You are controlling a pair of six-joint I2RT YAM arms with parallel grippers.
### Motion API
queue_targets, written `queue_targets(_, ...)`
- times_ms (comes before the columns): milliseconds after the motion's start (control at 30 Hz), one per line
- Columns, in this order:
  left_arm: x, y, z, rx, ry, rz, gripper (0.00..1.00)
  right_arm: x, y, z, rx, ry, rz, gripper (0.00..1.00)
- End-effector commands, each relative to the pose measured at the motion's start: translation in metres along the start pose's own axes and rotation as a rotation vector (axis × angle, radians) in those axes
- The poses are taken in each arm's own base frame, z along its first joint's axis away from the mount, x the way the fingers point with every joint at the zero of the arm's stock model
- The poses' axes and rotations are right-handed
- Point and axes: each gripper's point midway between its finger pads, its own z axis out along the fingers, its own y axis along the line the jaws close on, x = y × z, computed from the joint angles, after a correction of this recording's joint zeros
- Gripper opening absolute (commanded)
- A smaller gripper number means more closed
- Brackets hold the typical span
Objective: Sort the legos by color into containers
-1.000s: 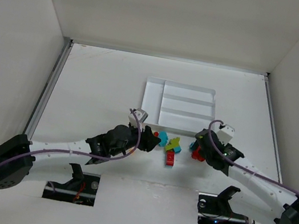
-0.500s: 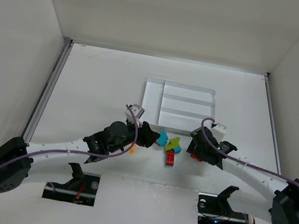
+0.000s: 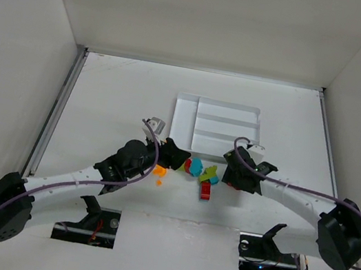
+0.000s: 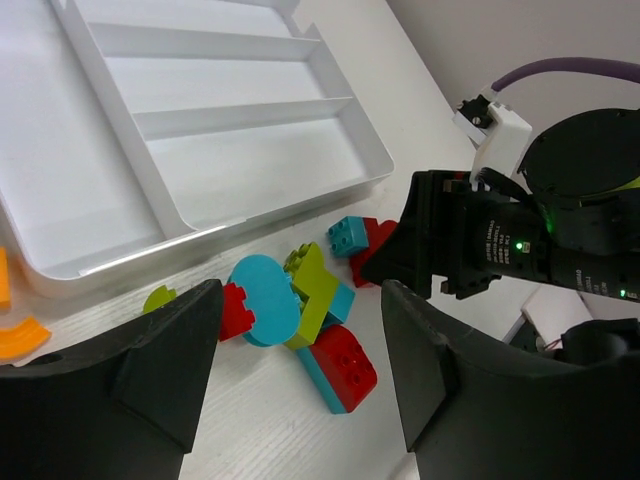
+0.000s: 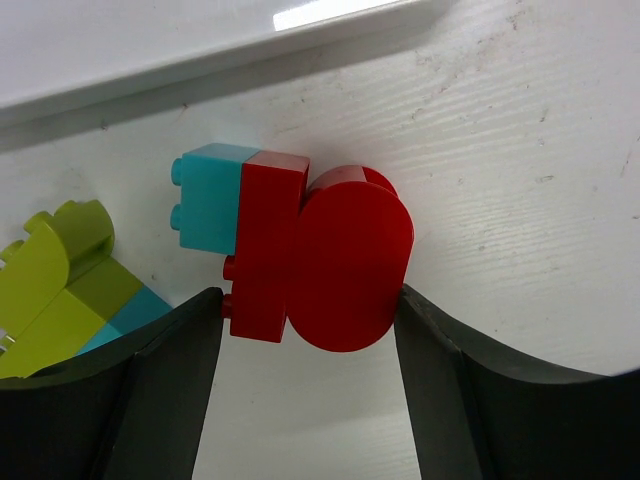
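Left gripper (image 4: 300, 335) is hovering, jaws apart, over a teal round plastic brick (image 4: 265, 312); right gripper (image 5: 308, 300) is straddling a red rounded plastic brick (image 5: 350, 260), grip unclear.

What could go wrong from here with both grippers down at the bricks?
1. The right gripper brackets a red brick with a teal brick flush against it, possibly joined. A lift could carry both colors into one section of the tray.
2. The red round piece beside it looks loose and may slip out.
3. The left gripper hangs open over a lime brick, close to the right one, so the arms could bump.
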Motion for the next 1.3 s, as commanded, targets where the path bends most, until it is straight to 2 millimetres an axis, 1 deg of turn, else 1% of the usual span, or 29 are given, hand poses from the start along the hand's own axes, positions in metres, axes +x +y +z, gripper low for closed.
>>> queue_targets(0, -0.010, -0.014, -0.001, 0.065, -0.021, -0.034, 0.63, -0.020, 0.008, -0.003, 0.006, -0.056, -0.004, 0.71)
queue_targets(67, -0.009, -0.015, 0.000, 0.070, -0.010, -0.043, 0.65, -0.020, 0.008, -0.001, 0.016, -0.059, -0.017, 0.69)
queue_targets(167, -0.006, -0.016, 0.001, 0.075, 0.004, -0.054, 0.67, -0.020, 0.006, 0.003, 0.038, -0.059, -0.038, 0.61)
queue_targets(267, -0.003, -0.017, 0.002, 0.077, 0.018, -0.062, 0.69, -0.024, 0.002, 0.001, 0.048, -0.085, -0.032, 0.60)
queue_targets(367, 0.000, -0.020, 0.005, 0.081, 0.033, -0.073, 0.70, -0.026, -0.001, -0.009, 0.026, -0.114, -0.014, 0.60)
queue_targets(500, 0.001, -0.030, 0.011, 0.107, 0.059, -0.085, 0.71, -0.035, 0.002, -0.033, -0.066, -0.169, 0.017, 0.61)
queue_targets(600, -0.001, -0.039, 0.018, 0.121, 0.079, -0.107, 0.71, -0.040, 0.013, -0.054, -0.167, -0.199, 0.021, 0.61)
queue_targets(667, -0.002, -0.044, 0.024, 0.127, 0.092, -0.134, 0.70, -0.041, 0.028, -0.068, -0.253, -0.201, 0.003, 0.61)
queue_targets(767, -0.003, -0.052, 0.029, 0.137, 0.109, -0.173, 0.70, -0.041, 0.051, -0.082, -0.360, -0.212, -0.034, 0.61)
queue_targets(900, -0.004, -0.059, 0.034, 0.146, 0.128, -0.219, 0.70, -0.045, 0.071, -0.093, -0.444, -0.231, -0.060, 0.61)
queue_targets(1000, -0.001, -0.058, 0.037, 0.138, 0.138, -0.243, 0.70, -0.047, 0.086, -0.103, -0.505, -0.241, -0.077, 0.61)
queue_targets(1267, 0.008, -0.060, 0.048, 0.121, 0.166, -0.261, 0.66, -0.052, 0.114, -0.121, -0.617, -0.265, -0.074, 0.61)
